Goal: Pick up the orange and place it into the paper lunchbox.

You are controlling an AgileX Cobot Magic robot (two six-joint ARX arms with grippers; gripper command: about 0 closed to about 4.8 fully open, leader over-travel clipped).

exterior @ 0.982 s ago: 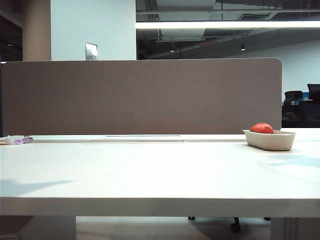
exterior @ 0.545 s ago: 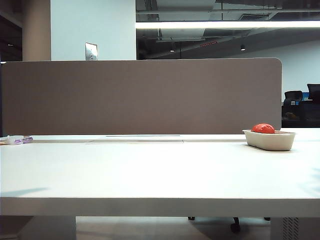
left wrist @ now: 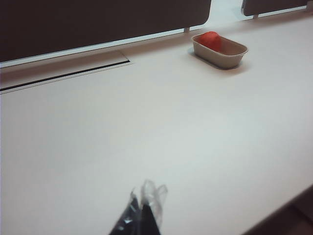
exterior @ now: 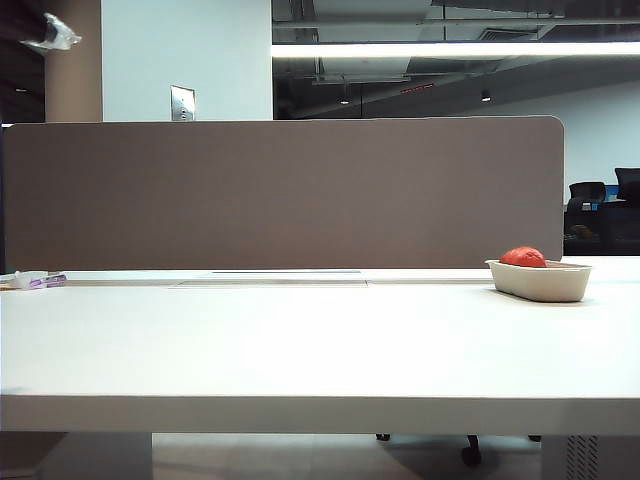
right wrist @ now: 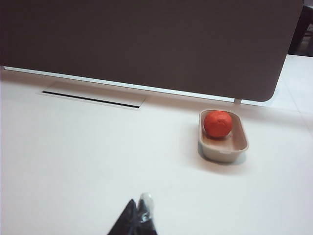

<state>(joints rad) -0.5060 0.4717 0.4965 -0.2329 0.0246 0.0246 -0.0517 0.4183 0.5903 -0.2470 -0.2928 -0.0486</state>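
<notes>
The orange (right wrist: 217, 123) is sitting inside the paper lunchbox (right wrist: 222, 147), toward its far end, so the placing looks done. From the table (exterior: 300, 340) centre in the exterior view, the lunchbox is lying at about three o'clock, near the grey partition (exterior: 280, 195). Both arms are hanging high and well apart from it, still moving. The right gripper (right wrist: 139, 215) is showing its fingers pressed together on nothing. The left gripper (left wrist: 144, 213) is also looking pinched together and empty.
</notes>
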